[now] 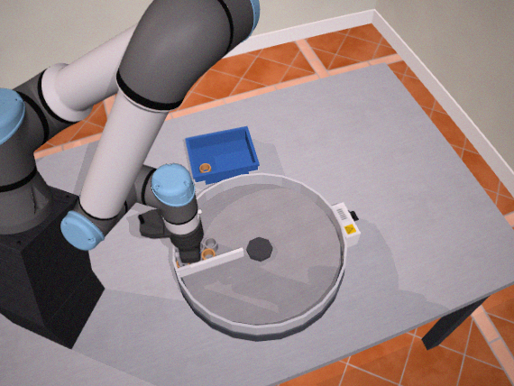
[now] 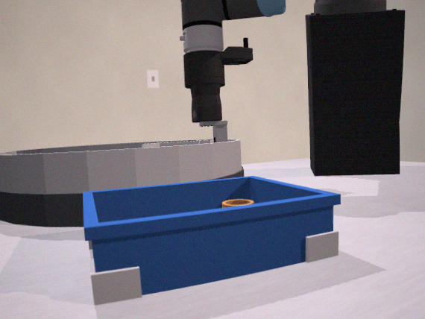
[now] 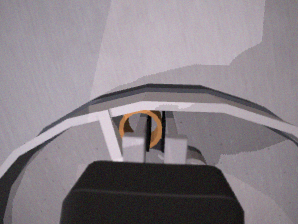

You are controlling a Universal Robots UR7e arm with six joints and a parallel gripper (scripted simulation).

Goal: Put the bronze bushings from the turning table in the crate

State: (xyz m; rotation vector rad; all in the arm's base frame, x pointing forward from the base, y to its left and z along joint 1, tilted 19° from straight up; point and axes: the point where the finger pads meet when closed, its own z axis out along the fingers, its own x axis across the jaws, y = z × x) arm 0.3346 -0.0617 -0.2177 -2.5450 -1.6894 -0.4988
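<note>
The turning table [image 1: 261, 248] is a round grey tray with a raised rim and a white guide bar [image 1: 209, 262]. My gripper [image 1: 189, 257] reaches down inside its left edge, next to the bar. In the wrist view the gripper [image 3: 148, 142] is partly open around the wall of a bronze bushing [image 3: 141, 129]. The top view shows a bronze bushing [image 1: 207, 253] close against the fingers and a steel bushing [image 1: 210, 243] just behind it. The blue crate [image 1: 222, 153] stands behind the table and holds one bronze bushing [image 1: 205, 168], which also shows in the exterior view [image 2: 238, 203].
A black hub [image 1: 259, 248] sits at the table's centre. A white control box [image 1: 346, 223] is fixed to the right rim. The black robot pedestal [image 2: 354, 93] stands beside the crate [image 2: 209, 223]. The table's rim [image 2: 119, 156] lies between gripper and crate.
</note>
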